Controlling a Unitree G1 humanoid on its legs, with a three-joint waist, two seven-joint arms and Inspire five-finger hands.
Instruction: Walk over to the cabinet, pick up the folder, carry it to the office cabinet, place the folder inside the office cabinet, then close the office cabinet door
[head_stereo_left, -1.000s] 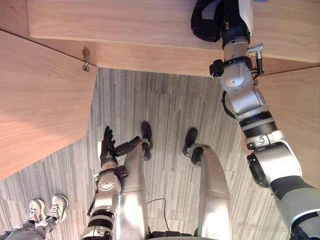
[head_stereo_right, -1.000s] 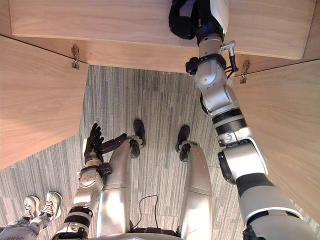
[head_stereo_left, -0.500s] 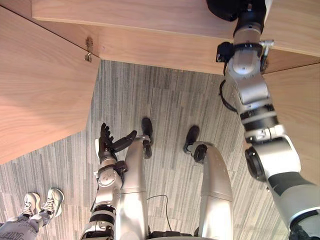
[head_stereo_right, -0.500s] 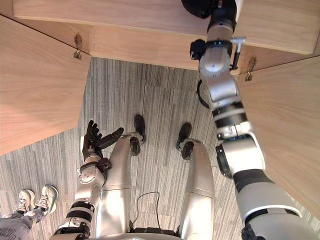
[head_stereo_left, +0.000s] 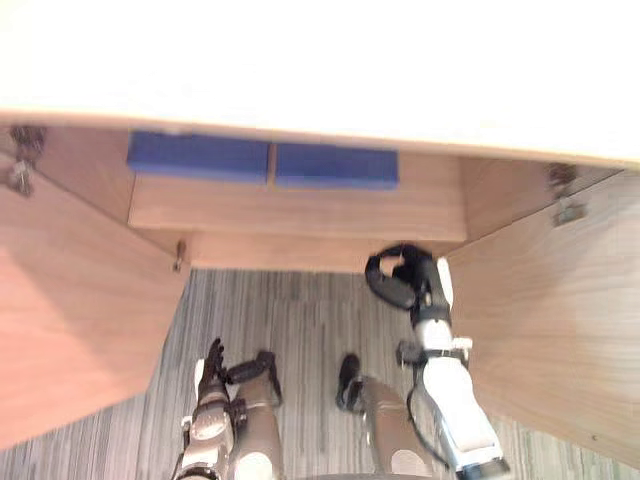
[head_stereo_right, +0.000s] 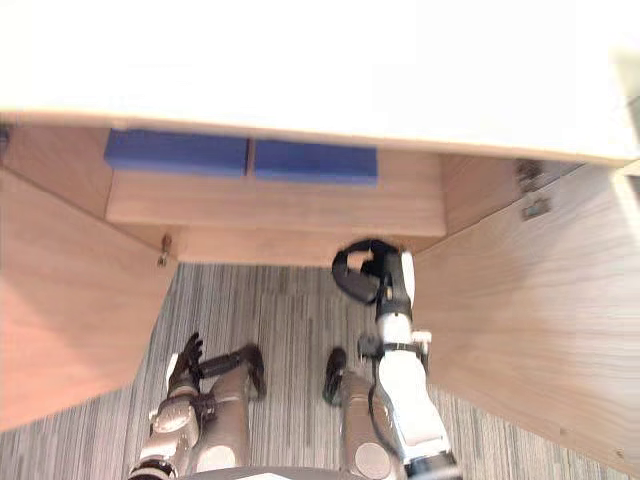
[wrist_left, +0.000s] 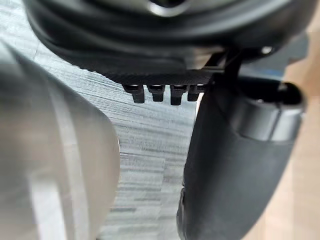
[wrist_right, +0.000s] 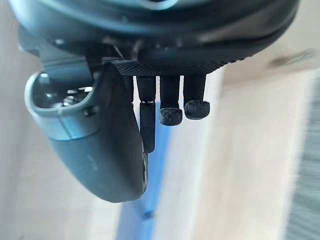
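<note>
At the open wooden cabinet's (head_stereo_left: 300, 205) front edge, your right hand (head_stereo_left: 418, 278) hangs released and empty; swinging the right wooden door (head_stereo_left: 550, 340) shut now could pinch it.

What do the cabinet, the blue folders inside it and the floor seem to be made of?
Cabinet: light wood or wood-look laminate, matt; grain lines run along its shelf and doors.
Blue folders: probably plastic or coated card, smooth plain faces; too blurred to be sure.
Floor: grey carpet, seemingly tiles, with fine stripes.
</note>
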